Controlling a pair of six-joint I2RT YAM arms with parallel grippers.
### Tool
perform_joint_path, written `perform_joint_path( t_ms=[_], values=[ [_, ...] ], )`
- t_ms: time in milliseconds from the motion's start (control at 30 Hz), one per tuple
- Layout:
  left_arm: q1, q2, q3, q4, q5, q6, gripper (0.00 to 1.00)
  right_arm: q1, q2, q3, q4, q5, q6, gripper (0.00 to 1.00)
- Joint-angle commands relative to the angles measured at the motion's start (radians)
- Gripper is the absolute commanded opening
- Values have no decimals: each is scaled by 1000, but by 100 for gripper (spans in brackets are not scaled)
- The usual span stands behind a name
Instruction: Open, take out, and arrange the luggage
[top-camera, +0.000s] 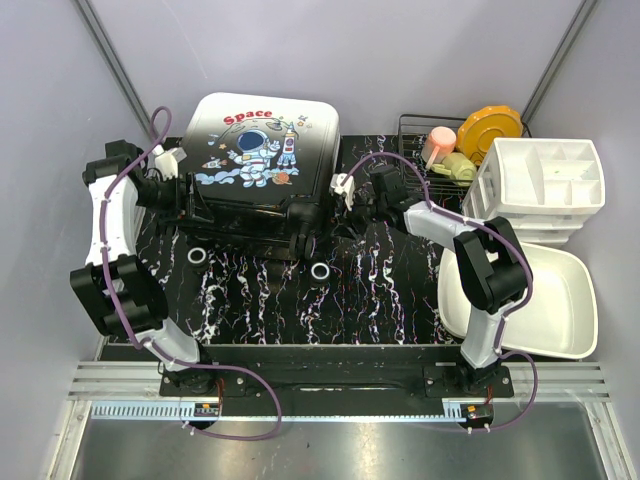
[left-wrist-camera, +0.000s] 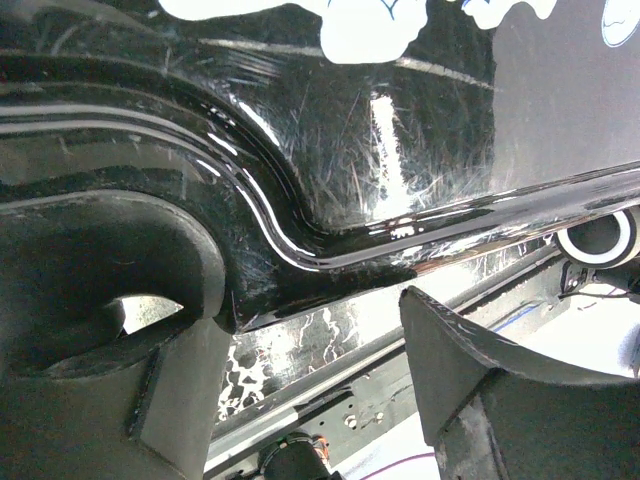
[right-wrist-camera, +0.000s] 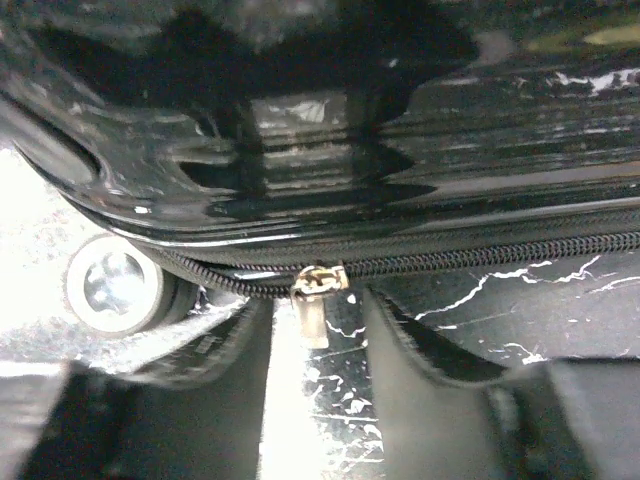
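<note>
The luggage (top-camera: 262, 150) lies flat on the black marbled table (top-camera: 380, 290), astronaut print facing up and lid shut. My left gripper (top-camera: 185, 195) sits at its left side; in the left wrist view the gripper (left-wrist-camera: 310, 330) is open, with only the table between its fingers and the glossy black shell (left-wrist-camera: 330, 170) just above. My right gripper (top-camera: 345, 190) is at the case's right side. In the right wrist view it (right-wrist-camera: 315, 335) is open, and the brass zipper pull (right-wrist-camera: 312, 305) hangs in the gap, untouched by either finger. The zipper (right-wrist-camera: 500, 255) runs closed to the right of the slider.
Two black caster wheels (top-camera: 198, 256) (top-camera: 320, 271) with white rings stick out from the case's near edge. A white basin (top-camera: 560, 300) sits at the right, a white drawer organiser (top-camera: 545, 185) behind it. A wire rack (top-camera: 415, 130) holds an orange plate (top-camera: 490, 130) and a pink cup (top-camera: 438, 143).
</note>
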Motion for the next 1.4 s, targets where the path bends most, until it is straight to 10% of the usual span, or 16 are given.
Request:
perform_joint_path(
  t_ms=[0, 167, 633, 900, 1100, 1367],
  values=[
    [12, 36, 50, 170, 15, 11, 71, 16, -25, 2, 95, -52, -8, 39],
    [23, 53, 70, 171, 9, 7, 71, 34, -40, -18, 104, -68, 21, 0],
    [46, 225, 294, 148, -48, 20, 71, 232, -163, -199, 273, 64, 386, 0],
    [52, 219, 273, 147, -51, 46, 72, 68, -148, -103, 96, 163, 359, 0],
    [12, -28, 86, 133, 122, 117, 89, -4, -114, -15, 23, 81, 362, 0],
    [-267, -390, -200, 268, -15, -31, 99, 54, -63, 37, 62, 83, 425, 0]
  ],
)
